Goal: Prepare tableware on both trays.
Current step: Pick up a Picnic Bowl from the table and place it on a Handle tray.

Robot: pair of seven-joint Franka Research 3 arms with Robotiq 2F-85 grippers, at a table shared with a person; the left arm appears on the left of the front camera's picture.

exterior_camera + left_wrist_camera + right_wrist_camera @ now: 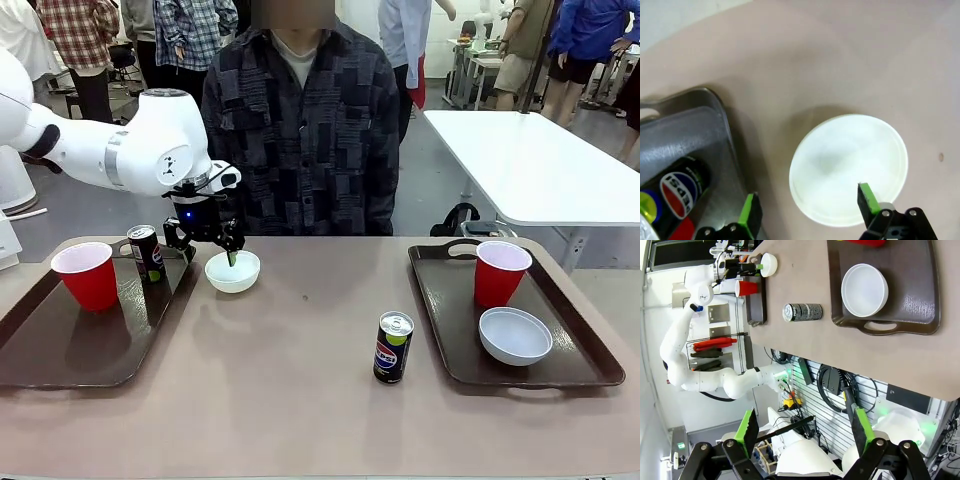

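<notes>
My left gripper [210,250] is open and straddles the left rim of a shallow white bowl [232,272] that sits on the bare table just right of the left tray [60,350]. In the left wrist view one finger [867,197] is inside the bowl [847,165] and the other finger [751,212] is outside it, by the tray's rim [715,130]. That tray holds a red cup [88,275] and a dark can [147,252]. The right tray [440,330] holds a red cup [500,272] and a white bowl [515,335]. A second can [393,347] stands on the table between the trays. My right gripper [804,427] hangs open off the table.
A person in a dark patterned shirt [310,130] stands at the far edge, behind the bowl. A white table [540,160] stands at the back right. Bare tabletop [300,400] lies between the trays.
</notes>
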